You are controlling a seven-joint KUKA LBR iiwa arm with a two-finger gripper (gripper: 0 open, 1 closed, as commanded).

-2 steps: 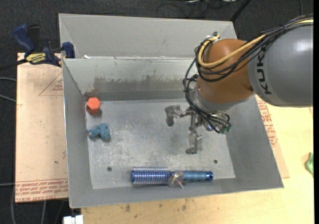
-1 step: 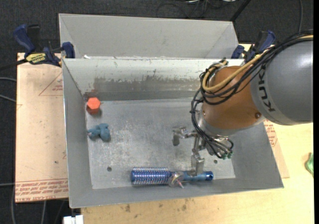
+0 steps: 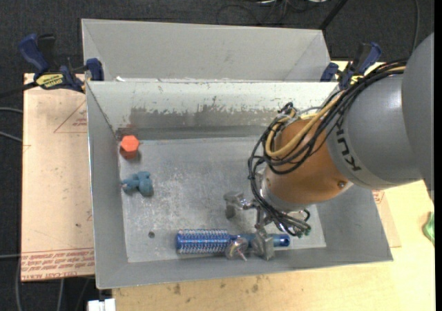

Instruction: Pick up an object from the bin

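We find the pincer (image 3: 252,247) low in the lower centre of the bin (image 3: 103,185), over the handle end of a blue bristled brush (image 3: 202,240); whether it is spread or pressed together we cannot tell, an off-centre grip could let the round brush roll free, and the arm (image 3: 387,130) reads "KU".

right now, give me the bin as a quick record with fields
container: grey metal bin
robot: hand low by the near wall, right of the middle
under hand: handle end of blue bristled cylinder brush, lying along the near wall
left side: small orange plastic block near the far wall; small blue plastic figure in front of it, apart
grasp: cannot tell
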